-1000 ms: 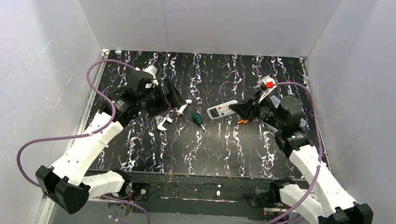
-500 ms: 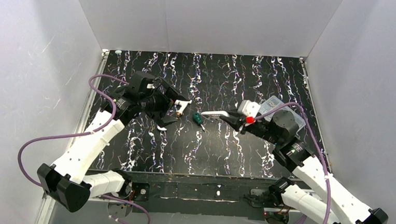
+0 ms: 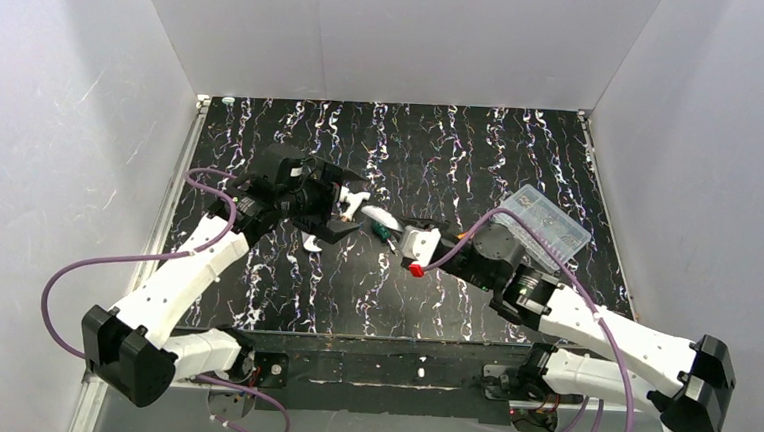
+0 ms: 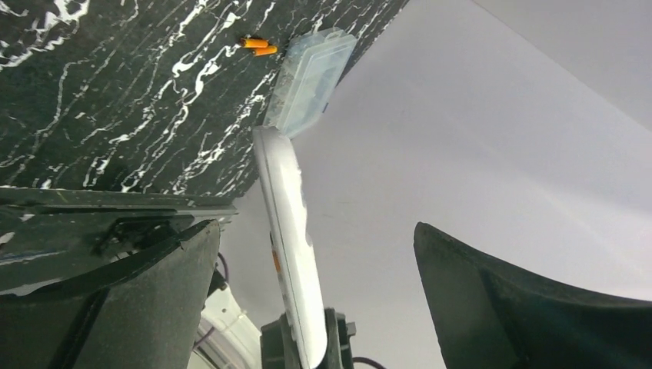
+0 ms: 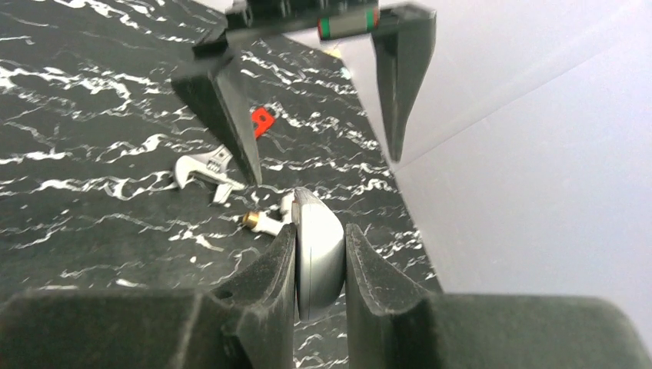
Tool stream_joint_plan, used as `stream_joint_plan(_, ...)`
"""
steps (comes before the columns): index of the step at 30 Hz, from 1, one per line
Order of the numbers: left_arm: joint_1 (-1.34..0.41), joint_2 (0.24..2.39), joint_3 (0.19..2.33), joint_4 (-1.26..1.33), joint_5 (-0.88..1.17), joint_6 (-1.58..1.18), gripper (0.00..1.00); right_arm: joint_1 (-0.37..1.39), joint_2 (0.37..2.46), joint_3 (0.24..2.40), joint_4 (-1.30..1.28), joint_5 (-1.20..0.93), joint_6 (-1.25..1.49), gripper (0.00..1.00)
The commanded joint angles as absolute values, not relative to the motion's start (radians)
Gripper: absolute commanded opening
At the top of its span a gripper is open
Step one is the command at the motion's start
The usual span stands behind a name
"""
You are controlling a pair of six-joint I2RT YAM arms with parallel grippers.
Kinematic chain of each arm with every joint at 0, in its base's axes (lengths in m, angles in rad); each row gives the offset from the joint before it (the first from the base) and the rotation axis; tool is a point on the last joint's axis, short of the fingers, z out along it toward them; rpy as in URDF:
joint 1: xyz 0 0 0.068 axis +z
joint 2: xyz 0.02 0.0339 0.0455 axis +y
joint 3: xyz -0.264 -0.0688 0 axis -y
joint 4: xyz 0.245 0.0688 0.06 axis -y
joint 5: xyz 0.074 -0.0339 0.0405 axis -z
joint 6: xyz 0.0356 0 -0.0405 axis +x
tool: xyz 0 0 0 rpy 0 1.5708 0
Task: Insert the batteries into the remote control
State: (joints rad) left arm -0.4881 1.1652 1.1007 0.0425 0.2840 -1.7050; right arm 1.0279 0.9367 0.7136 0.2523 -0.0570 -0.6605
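Right arm stretched low across the table [image 3: 462,151], reaching left of the clear box [image 3: 546,222]; its gripper [image 5: 321,234] pinches the remote [image 5: 317,269] by one end, edge-on and held off the table. Left arm bent at the elbow, its gripper [image 4: 315,229] facing the right one with jaws spread wide; the remote's free end points into the gap and touches neither finger. Batteries [image 4: 256,46] lie close together on the table just beside the box's end. Contents of the box cannot be made out. Wrench [image 5: 201,173], white fitting [image 5: 265,221] and green screwdriver [image 3: 384,233] lie left of the box, near the two grippers
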Motion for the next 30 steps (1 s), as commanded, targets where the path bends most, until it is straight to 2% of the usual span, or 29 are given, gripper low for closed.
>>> stream_joint_plan(1, -0.488, 1.17, 1.051, 0.152, 0.339, -1.808, 0.96, 1.089, 0.979, 0.791, 0.476, 0.079, -0.789, 0.01)
stream_joint_plan(10, -0.488, 1.179, 1.04, 0.164, 0.35, -1.825, 0.7, 1.149, 0.991, 0.819, 0.512, 0.058, -0.815, 0.01)
stream_joint_plan(16, -0.488, 1.197, 1.039, 0.194, 0.354, -1.843, 0.4, 1.152, 0.96, 0.801, 0.458, 0.03, -0.799, 0.01)
stream_joint_plan(20, -0.488, 1.211, 1.041, 0.229, 0.367, -1.859, 0.28, 1.152, 0.956, 0.782, 0.437, 0.031, -0.798, 0.01)
stream_joint_plan(23, -0.488, 1.22, 1.05, 0.234, 0.38, -1.861, 0.27, 1.152, 0.957, 0.778, 0.425, 0.028, -0.798, 0.01)
stream_joint_plan(25, -0.488, 1.224, 1.054, 0.246, 0.385, -1.862, 0.4, 1.152, 0.955, 0.773, 0.423, 0.031, -0.805, 0.01)
stream_joint_plan(30, -0.488, 1.223, 1.056, 0.262, 0.392, -1.864, 0.45, 1.152, 0.964, 0.764, 0.423, 0.042, -0.814, 0.01)
